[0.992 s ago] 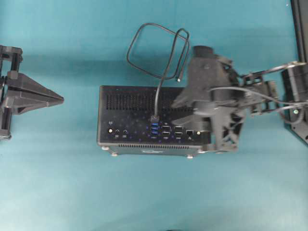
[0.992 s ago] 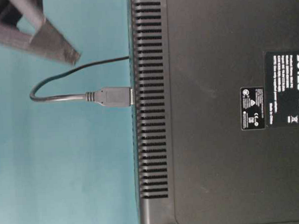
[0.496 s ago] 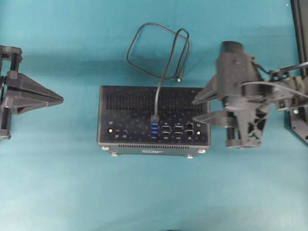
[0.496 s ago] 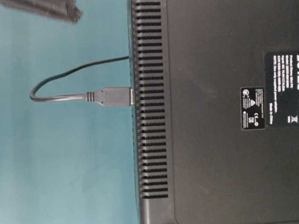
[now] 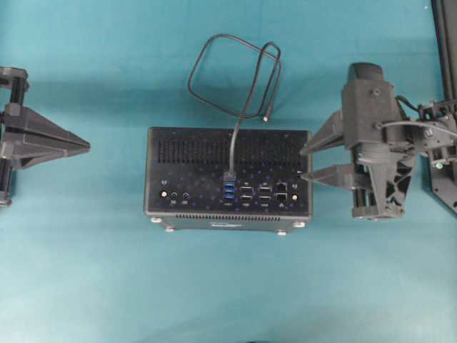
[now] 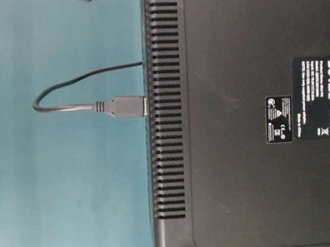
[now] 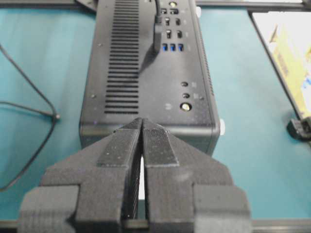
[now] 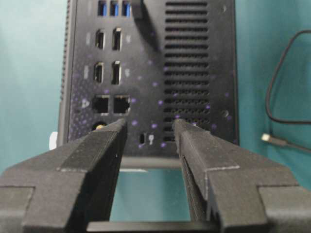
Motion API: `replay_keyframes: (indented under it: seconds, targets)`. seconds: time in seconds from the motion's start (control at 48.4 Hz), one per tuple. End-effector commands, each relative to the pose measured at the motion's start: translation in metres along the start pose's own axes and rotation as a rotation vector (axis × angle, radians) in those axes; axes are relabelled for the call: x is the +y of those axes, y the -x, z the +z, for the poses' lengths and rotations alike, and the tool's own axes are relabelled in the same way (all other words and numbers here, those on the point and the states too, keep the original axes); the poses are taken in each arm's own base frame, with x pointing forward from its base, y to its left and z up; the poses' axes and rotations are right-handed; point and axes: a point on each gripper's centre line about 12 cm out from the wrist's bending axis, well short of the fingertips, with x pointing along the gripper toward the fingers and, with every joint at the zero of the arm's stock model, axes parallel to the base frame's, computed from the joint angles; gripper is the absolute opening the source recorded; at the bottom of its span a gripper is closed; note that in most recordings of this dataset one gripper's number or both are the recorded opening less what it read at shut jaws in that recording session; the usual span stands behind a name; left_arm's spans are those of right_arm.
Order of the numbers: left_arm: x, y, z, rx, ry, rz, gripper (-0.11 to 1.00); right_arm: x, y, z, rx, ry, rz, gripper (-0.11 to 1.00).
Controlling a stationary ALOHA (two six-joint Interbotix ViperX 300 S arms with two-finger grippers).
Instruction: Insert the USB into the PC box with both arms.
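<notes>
The black PC box lies mid-table with its port face up. The USB plug stands in the socket just above the blue ports; its thin black cable loops behind the box, and the metal-tipped free end rests on the mat. The table-level view shows the plug seated against the box. My right gripper is open, empty, its fingertips over the box's right edge. My left gripper is shut on nothing, far left, pointing at the box.
A black frame runs down the right edge of the table behind the right arm. In the left wrist view a yellow-and-white sheet and a black foot lie beyond the box. Teal mat surrounds the box.
My right gripper has drawn back to the right, from over the box's right end to where only its fingertips are over the edge, still open. It has nearly left the table-level view. The plug stays seated.
</notes>
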Motion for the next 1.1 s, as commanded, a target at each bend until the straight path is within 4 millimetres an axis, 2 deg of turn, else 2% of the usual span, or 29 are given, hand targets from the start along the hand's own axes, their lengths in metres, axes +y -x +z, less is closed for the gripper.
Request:
replay_keyframes:
  seconds: [0.0,0.31,1.075]
  targets:
    - [0.0,0.002,0.002,-0.012,0.0,-0.002,0.0,0.002,0.008,0.005,-0.049,-0.004,0.014,0.5]
    - [0.0,0.011,0.002,-0.038,0.0,-0.002,0.0,0.002,0.012,0.002,-0.058,-0.001,0.019,0.5]
    - [0.0,0.009,-0.003,-0.023,0.0,-0.002,0.0,0.002,0.017,-0.005,-0.136,0.001,0.044,0.5]
